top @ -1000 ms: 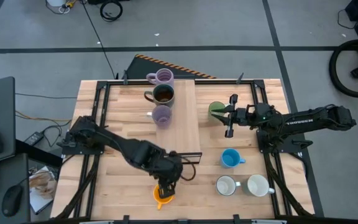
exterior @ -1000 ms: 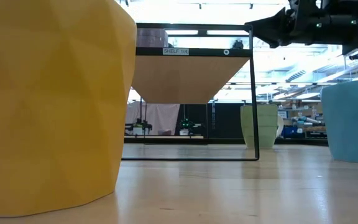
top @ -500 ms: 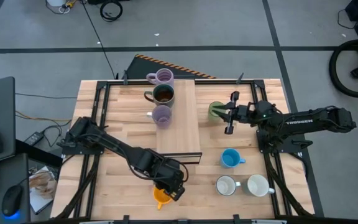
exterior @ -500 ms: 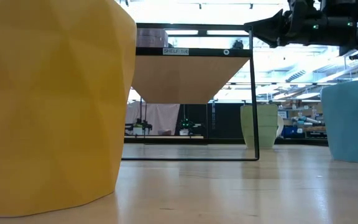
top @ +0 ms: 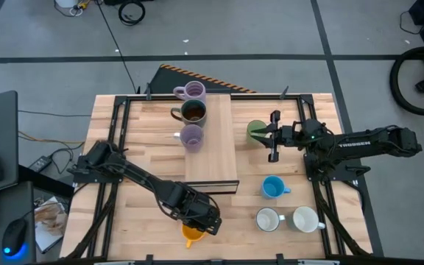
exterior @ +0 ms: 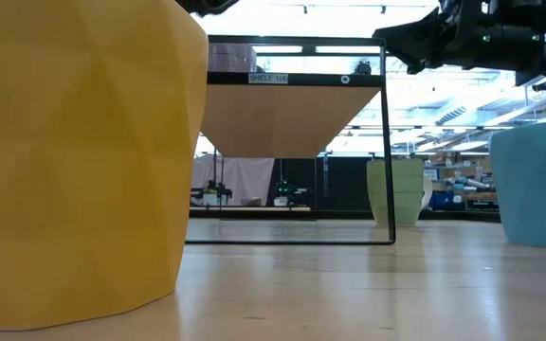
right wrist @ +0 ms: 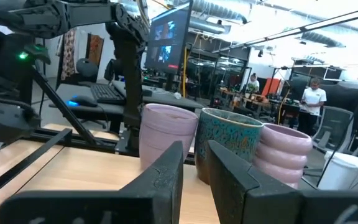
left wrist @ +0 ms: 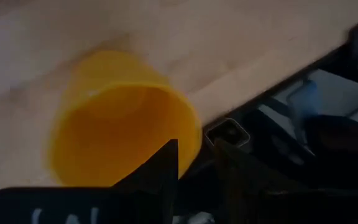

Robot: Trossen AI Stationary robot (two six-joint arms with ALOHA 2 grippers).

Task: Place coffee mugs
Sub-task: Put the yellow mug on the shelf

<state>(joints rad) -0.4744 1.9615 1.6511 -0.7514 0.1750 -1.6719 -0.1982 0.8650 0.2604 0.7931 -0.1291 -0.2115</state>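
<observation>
The orange mug (top: 190, 235) stands upright near the table's front edge and fills the left of the low view (exterior: 74, 161). My left gripper (left wrist: 196, 144) is open above its rim, one finger (left wrist: 166, 168) over the inside and the other (left wrist: 229, 165) outside the wall (left wrist: 194, 134). I see no touch. My right gripper (top: 265, 135) hangs above the green mug (top: 255, 130), open by a narrow gap with nothing in it (right wrist: 195, 146). The green mug stands on the table (exterior: 396, 194).
Two lilac mugs (top: 190, 91) (top: 191, 136) and a dark teal one (top: 193, 111) line the left edge of the raised wooden shelf (top: 216, 147). A blue mug (top: 272, 187) and two white mugs (top: 267, 219) (top: 305, 219) stand at the near right. People are in the room beyond.
My left gripper has come down toward the orange mug's rim, moving slightly toward the near edge and rolling about its own axis; its finger gap is unchanged. The orange mug has stayed where it was.
</observation>
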